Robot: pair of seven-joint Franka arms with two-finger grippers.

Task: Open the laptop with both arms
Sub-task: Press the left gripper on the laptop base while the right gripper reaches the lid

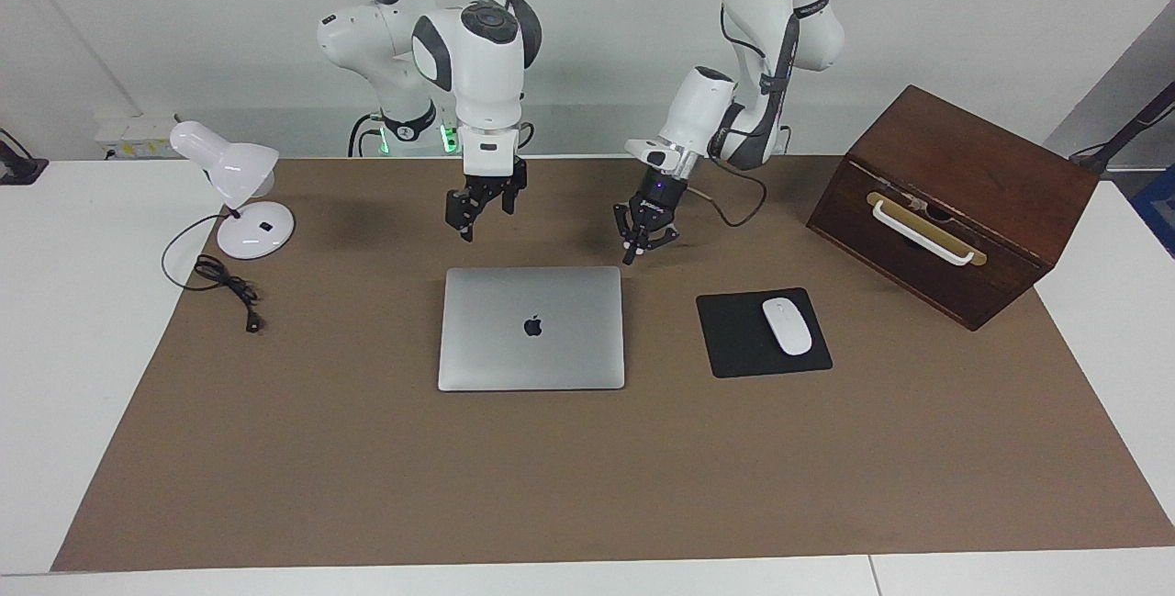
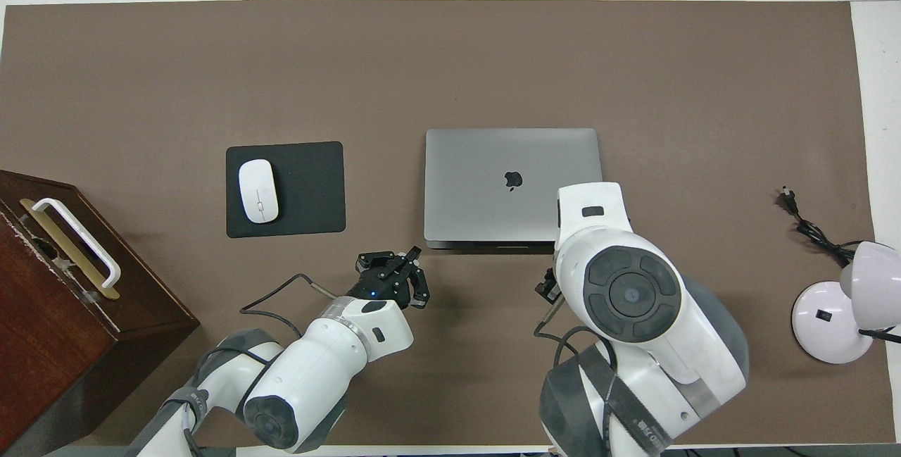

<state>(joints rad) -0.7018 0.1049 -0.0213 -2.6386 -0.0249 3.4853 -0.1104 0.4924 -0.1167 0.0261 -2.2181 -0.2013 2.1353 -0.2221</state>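
Matt silver metal laptop (image 1: 531, 328); glossy white plastic mouse (image 1: 787, 326) (on a matt black pad (image 1: 734, 339)); polished wooden box (image 1: 964, 183).

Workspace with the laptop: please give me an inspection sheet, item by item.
Surface: brown mat on a white table.
Job's things: laptop closed, flat.
Clutter: mouse on black mouse pad; wooden box; desk lamp.
Grippers: left gripper shut, empty, over the mat by the laptop's corner; right gripper raised, empty.
Cables: lamp cord coiled on the mat.
Surroundings: white wall.
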